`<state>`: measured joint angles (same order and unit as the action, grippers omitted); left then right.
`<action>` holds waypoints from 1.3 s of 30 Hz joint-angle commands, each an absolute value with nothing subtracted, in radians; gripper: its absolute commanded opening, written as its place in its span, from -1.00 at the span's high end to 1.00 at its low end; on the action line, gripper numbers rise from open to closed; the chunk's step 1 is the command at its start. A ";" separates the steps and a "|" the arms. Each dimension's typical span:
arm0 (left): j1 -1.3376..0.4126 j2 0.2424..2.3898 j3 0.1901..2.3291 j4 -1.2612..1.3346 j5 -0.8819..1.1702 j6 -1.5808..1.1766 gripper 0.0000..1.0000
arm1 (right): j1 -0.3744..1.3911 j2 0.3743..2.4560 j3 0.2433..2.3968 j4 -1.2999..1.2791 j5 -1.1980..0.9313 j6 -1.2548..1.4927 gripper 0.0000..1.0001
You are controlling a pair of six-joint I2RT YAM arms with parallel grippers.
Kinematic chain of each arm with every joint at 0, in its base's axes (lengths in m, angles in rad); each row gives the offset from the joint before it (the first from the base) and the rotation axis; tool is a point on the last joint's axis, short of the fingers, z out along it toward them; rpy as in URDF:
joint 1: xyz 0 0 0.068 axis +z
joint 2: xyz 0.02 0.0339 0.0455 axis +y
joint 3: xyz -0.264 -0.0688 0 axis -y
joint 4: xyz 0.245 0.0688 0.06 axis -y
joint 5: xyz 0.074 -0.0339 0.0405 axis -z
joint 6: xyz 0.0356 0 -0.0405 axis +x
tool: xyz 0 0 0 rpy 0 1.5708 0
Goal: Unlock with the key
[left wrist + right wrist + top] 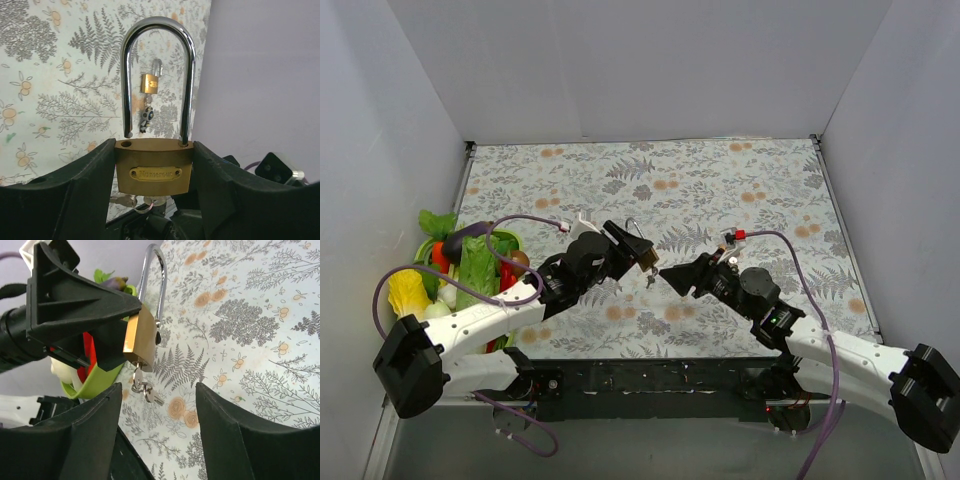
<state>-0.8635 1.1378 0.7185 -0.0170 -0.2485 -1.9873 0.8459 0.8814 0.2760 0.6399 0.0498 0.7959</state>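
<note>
- Looking down from the top view, we find the left gripper [633, 250] holding the padlock [646, 256] in the air above the tabletop [740, 190]. It hangs nearer the near edge than the far one, about midway between the side edges. The right gripper [670, 277] faces it just beside, so one arm steadies the lock while the other works underneath.
- From the left wrist, we see the fingers [75, 190] pressed against both sides of the brass body, which keeps the shackle [157, 22] upright. The shackle's left leg ends just above its hole, so we judge the lock already sprung.
- From the right wrist, the key [137, 375] sits in the underside of the body with its ring [145, 388] dangling. Our right jaws stand wide apart just below it, with nothing between them.
</note>
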 commanded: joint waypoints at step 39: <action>-0.868 1.150 0.756 -0.012 -0.222 -2.232 1.00 | 0.917 1.210 0.463 0.822 0.104 0.571 0.13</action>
